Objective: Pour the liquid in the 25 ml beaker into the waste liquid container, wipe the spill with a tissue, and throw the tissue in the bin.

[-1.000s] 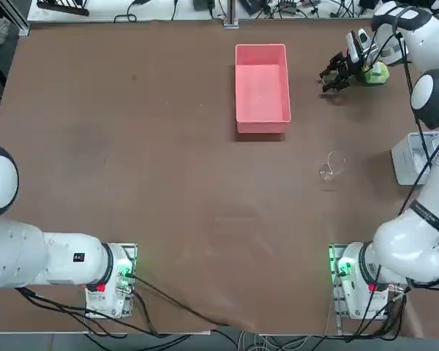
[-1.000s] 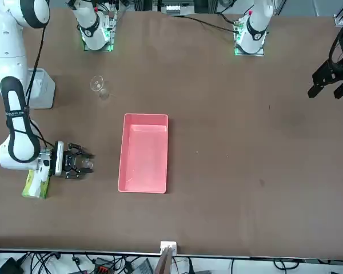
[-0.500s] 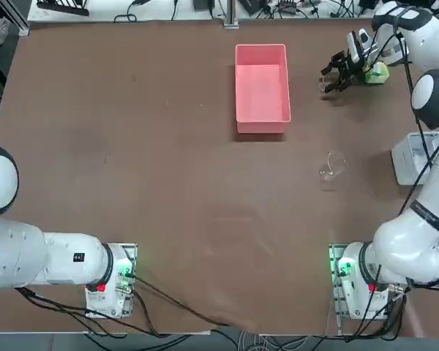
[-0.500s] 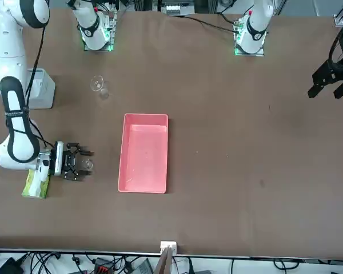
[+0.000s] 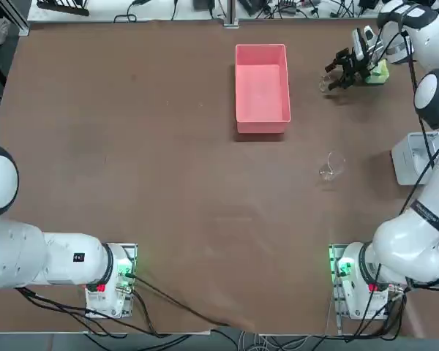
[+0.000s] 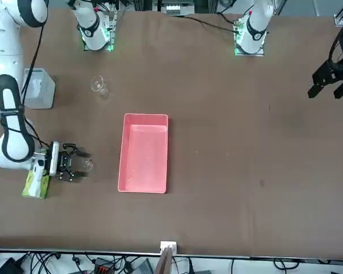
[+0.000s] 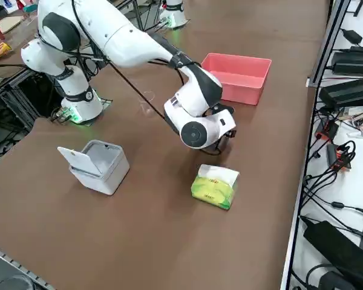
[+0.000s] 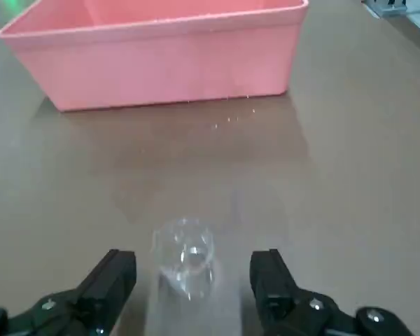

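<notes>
Top and front views face oppositely over one table [image 5: 168,183].

The small beaker's [image 8: 185,262] contents — whether any liquid remains inside — are too small and clear to tell.

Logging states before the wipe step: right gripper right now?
Right gripper: open, fingers apart on either side of the small beaker, holding nothing.
</notes>
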Controlling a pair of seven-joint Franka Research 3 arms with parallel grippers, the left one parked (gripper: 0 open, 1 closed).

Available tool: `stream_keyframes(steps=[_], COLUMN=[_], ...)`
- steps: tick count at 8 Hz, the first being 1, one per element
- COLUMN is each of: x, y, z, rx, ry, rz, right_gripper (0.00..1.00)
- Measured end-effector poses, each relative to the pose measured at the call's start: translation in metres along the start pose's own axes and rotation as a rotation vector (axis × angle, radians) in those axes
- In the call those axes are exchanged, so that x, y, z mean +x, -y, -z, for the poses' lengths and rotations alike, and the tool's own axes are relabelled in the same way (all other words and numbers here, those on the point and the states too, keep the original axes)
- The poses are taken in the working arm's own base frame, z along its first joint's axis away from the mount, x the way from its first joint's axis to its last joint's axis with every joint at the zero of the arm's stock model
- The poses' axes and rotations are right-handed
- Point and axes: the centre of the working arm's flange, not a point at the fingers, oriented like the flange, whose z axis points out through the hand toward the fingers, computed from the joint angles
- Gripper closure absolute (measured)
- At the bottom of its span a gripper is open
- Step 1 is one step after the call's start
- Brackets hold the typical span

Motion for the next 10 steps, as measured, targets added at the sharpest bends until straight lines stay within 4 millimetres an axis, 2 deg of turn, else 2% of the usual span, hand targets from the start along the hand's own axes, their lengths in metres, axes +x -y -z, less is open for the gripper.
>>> stream_keyframes(steps=[2, 5, 7, 10], x=[-0.001, 0.023, 0.035, 0.037], y=[-0.001, -0.003, -0.009, -0.013], z=[0.038, 0.094, 0.129, 0.146], rx=[-0.011, 0.034, 0.016, -0.031], ry=[0.049, 0.121, 0.202, 0.235], rz=[0.039, 0.065, -0.010, -0.212], right_gripper=[0.00, 0.00, 0.00, 0.00])
